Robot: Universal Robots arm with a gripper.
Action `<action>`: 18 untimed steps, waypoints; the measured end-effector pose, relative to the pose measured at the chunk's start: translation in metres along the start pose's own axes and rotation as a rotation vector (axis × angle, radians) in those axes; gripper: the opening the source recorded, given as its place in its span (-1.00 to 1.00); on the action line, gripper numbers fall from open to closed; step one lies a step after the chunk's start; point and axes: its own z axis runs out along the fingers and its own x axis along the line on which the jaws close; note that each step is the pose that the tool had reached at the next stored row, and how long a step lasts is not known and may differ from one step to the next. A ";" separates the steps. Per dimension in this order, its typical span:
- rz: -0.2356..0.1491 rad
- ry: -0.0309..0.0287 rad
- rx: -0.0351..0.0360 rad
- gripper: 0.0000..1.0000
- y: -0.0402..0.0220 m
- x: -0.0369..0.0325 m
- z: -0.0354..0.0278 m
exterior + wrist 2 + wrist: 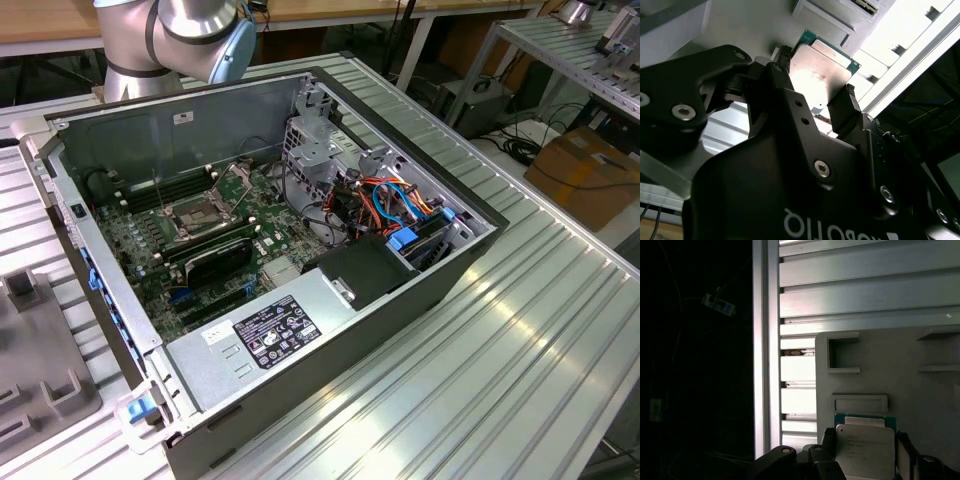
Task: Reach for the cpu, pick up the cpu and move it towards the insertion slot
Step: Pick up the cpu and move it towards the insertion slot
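Fingers (846,102) are looking clamped on 2 opposite edges of the cpu (822,70), right at the grey tray (920,380); can't tell if it's lifting off. I'd be keeping it dead level. The insertion slot (200,212) is sitting inside the open case (400,300) on the ribbed metal worktop (520,300), with a wooden bench (330,8) beyond.

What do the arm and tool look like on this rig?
The arm is silver-grey tube with a rounded joint and a light blue cap. The tool is matte black: angular body, bar linkages, silver screw heads, white lettering on the housing, two slim black fingers.
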 end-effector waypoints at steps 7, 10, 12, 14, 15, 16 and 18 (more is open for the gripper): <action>0.000 0.0001 0.0000 0.10 0.0001 0.0000 -0.0045; 0.000 0.0002 0.0000 0.10 0.0003 0.0000 -0.0078; 0.000 0.0003 0.0000 0.10 0.0003 0.0000 -0.0096; 0.000 0.0003 0.0000 0.10 0.0004 0.0000 -0.0112; 0.000 0.0003 0.0000 0.10 0.0004 0.0000 -0.0120; 0.000 0.0003 0.0000 0.10 0.0005 0.0000 -0.0134; 0.000 0.0003 -0.0001 0.10 0.0005 0.0000 -0.0158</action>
